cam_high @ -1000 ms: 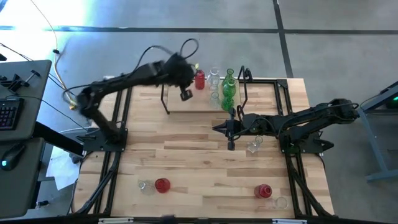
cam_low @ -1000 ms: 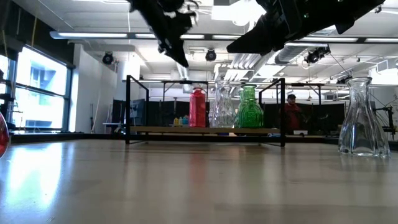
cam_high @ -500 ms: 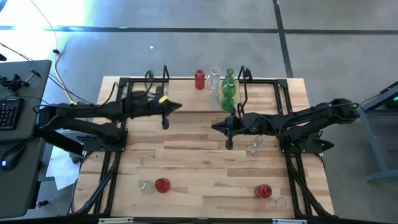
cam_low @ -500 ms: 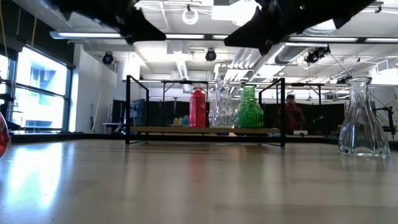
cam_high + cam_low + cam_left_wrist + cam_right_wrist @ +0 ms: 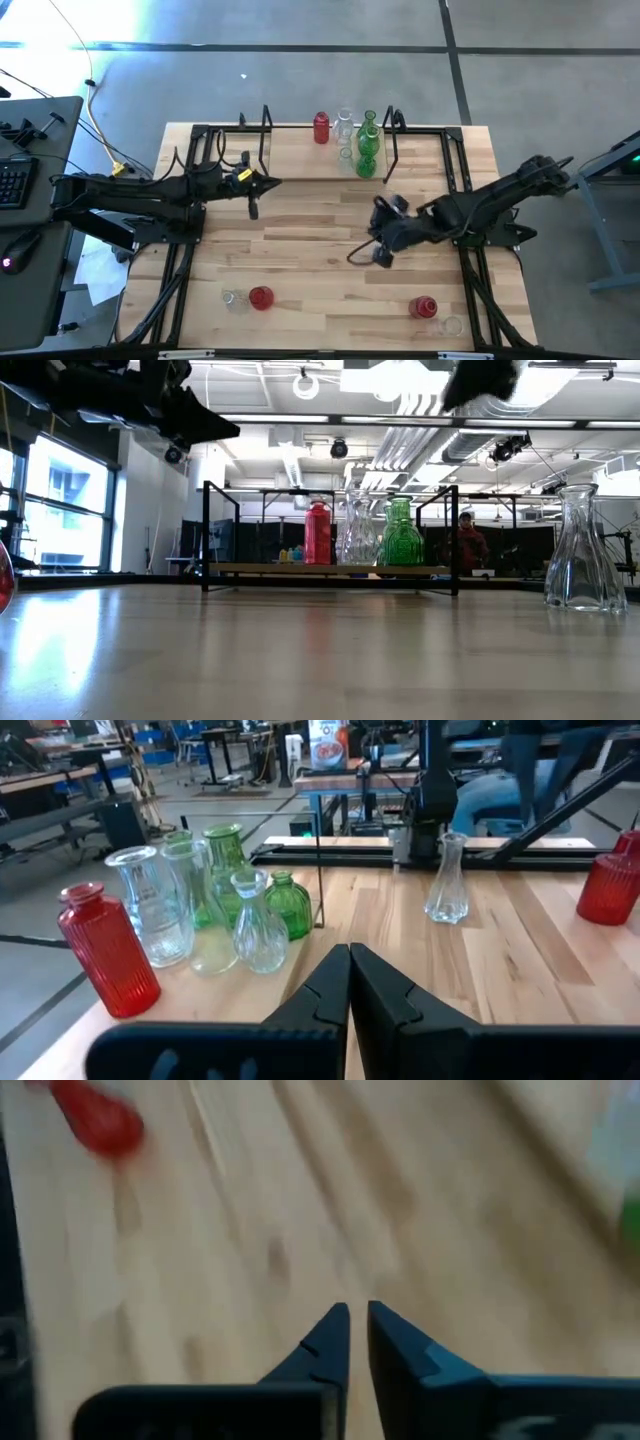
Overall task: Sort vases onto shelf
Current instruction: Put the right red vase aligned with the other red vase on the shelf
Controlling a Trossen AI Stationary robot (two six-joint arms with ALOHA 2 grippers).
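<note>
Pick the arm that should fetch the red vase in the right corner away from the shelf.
Right. The right gripper hangs over the table's right half, fairly near that red vase, bare wood between them. The left gripper sits by the shelf's left end, much farther off.

Bright ceiling lights (low view); right wrist view motion-blurred.

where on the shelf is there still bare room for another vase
The shelf is bare along its whole left stretch, from the left wire frame to the red vase. The right end is crowded: clear and green vases stand bunched toward the right frame. The left gripper hangs just in front of the bare part.
</note>
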